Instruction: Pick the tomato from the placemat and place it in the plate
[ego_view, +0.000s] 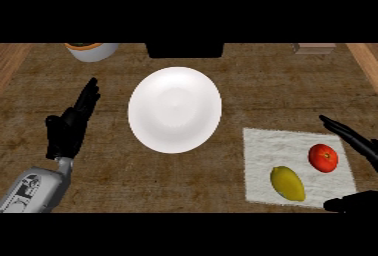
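Note:
A red tomato (323, 158) lies on the right part of a pale placemat (266, 145) at the counter's lower right. A white plate (175, 109) rests in the middle of the counter, left of the placemat. My right hand (359, 142) comes in from the right edge, open, its straight fingers reaching above and beside the tomato without touching it; its thumb (341, 203) shows below the mat's corner. My left hand (71, 125) stands open at the left, fingers up, well away from the plate.
A yellow mango (288, 183) lies on the placemat just below and left of the tomato. At the back edge are a white bowl with an orange rim (91, 50), a black object (184, 49) and a small brown box (313, 48).

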